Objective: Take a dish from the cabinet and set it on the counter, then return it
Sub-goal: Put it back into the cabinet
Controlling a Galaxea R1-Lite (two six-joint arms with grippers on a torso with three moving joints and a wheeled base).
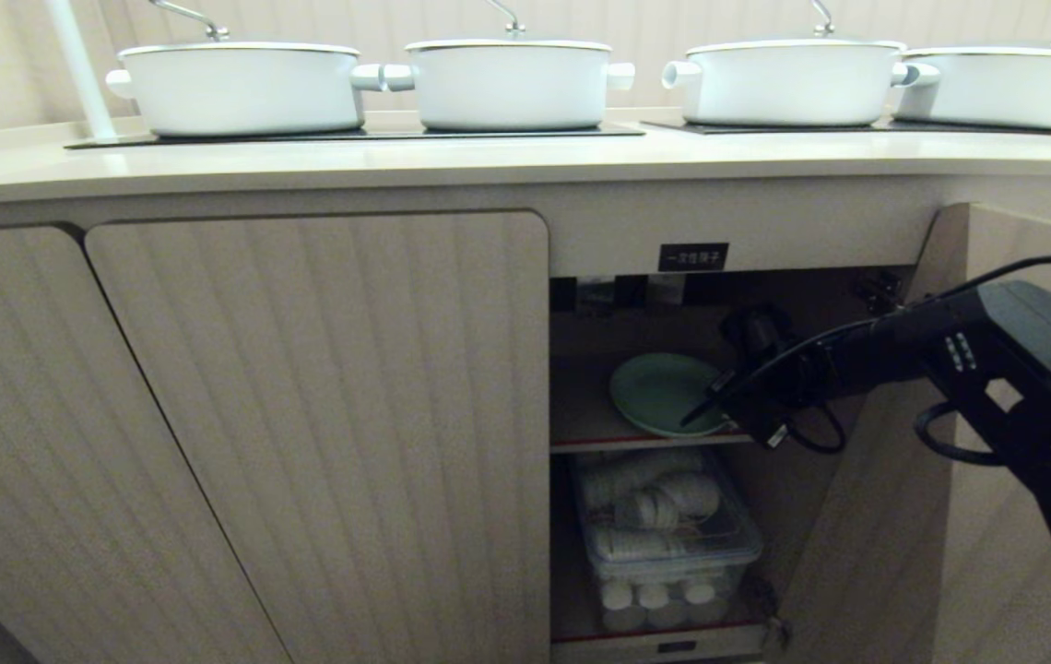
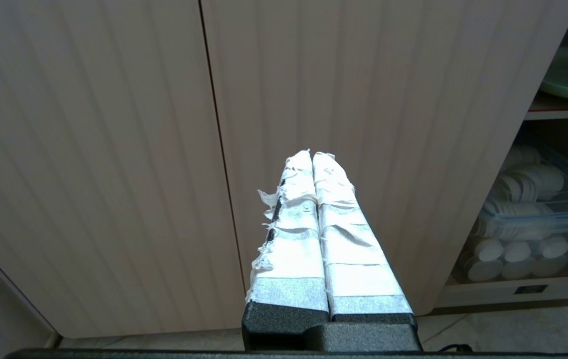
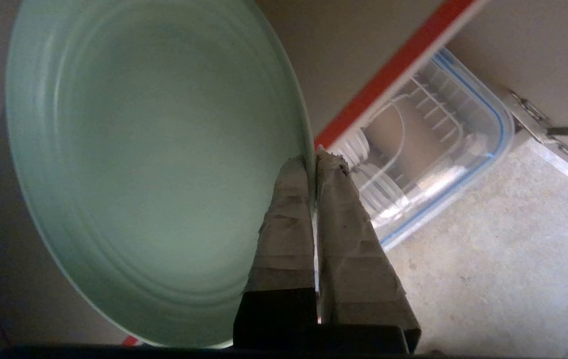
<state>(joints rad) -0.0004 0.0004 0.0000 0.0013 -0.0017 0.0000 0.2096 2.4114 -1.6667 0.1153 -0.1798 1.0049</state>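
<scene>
The dish point(image 3: 154, 164), a pale mint-green plate, is at the inner shelf point(image 1: 636, 443) of the cabinet point(image 1: 747, 387), with its near rim between the taped fingers point(image 3: 289, 224) of the right gripper point(image 1: 705, 406). In the right wrist view the two fingers are almost fully closed, one on the inside of the rim and one on the outside, so I judge that the gripper has the dish pinched by its edge. Whether the dish is lifted from the shelf or lies on it, I cannot tell.

Nearest to the robot, the left gripper point(image 2: 312, 159) hangs in front of a closed ribbed door point(image 2: 363, 99), its fingers pressed together with nothing between them; this arm looks parked.

A little further, the right arm reaches from the right side into the open cabinet, past its door point(image 1: 913, 516), which stands swung out. Under the shelf there is a clear plastic box point(image 1: 664, 544) with white round things inside. Above the opening, a small black label point(image 1: 692, 256) sits on the front panel.

Furthest is the counter point(image 1: 489, 161), with white pots point(image 1: 507, 83) standing on the black hob panels point(image 1: 350, 136). The free front strip of the counter carries no dish.

About the progress, I think the task is either at its first part, taking the dish out, or at its last part, putting it back; the pictures alone do not decide this.
</scene>
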